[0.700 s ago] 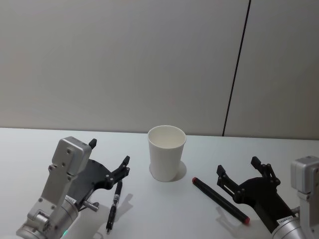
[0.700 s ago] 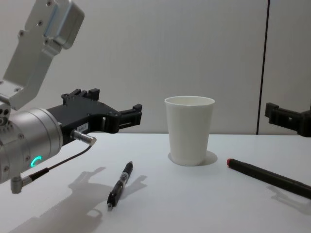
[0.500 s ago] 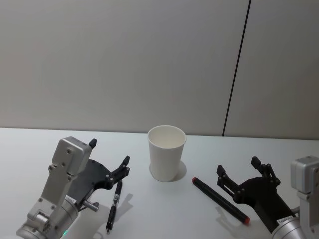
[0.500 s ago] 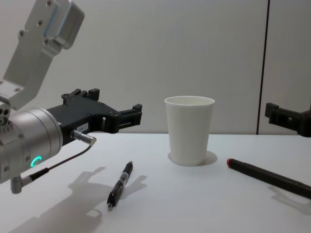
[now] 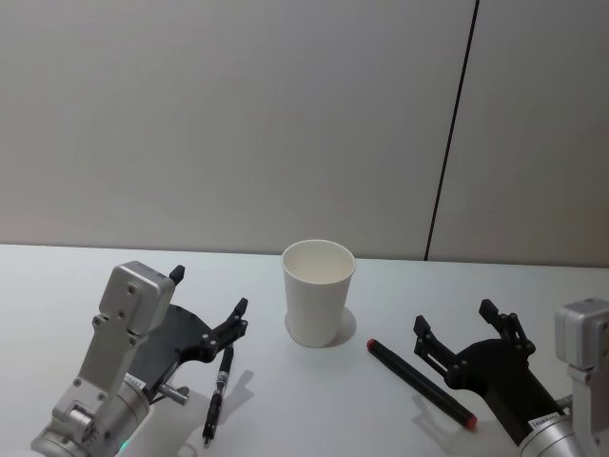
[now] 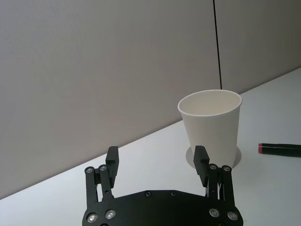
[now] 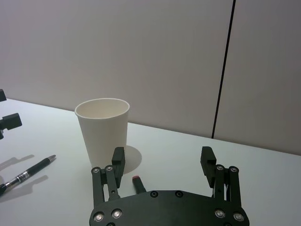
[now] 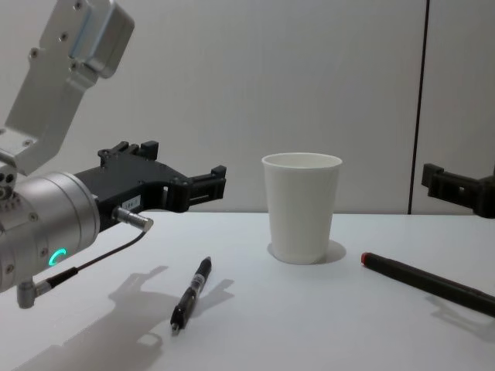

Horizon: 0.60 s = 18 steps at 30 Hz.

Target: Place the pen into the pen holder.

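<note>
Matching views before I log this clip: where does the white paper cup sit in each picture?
Head view: pen holder upright, just below centre.
Chest view: pen holder seen side-on, slightly right of centre.
Left wrist view: pen holder upright beyond the open left gripper.
Right wrist view: pen holder upright beyond the open right gripper.
Shared landmark: the dark vertical wall seam behind it.

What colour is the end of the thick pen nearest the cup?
The thick pen's end is red; chest view shows it best.
</note>
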Motion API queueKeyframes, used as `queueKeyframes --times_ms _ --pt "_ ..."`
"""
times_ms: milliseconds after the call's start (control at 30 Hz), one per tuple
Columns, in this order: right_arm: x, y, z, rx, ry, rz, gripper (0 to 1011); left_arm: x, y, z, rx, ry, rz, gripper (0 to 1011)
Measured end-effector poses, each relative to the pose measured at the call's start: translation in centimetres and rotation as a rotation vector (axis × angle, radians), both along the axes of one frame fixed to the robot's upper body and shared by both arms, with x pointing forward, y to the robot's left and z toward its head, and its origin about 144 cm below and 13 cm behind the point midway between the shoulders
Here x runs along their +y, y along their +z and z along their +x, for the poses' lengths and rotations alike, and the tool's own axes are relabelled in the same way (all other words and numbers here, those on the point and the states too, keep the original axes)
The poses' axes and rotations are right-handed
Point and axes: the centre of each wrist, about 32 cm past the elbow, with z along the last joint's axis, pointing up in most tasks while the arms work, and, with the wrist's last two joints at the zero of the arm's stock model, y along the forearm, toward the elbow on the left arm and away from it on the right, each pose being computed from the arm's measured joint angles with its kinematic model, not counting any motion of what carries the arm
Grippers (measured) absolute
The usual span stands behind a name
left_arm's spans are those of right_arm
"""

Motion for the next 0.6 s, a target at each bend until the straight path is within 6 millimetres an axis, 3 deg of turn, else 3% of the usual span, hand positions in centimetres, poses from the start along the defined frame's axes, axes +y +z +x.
queueKeyframes --times_ms 600 --pt "-0.34 0.02 0.30 0.004 0.009 -0.012 1001 0.00 0.00 0.00 0.000 0.000 0.000 1002"
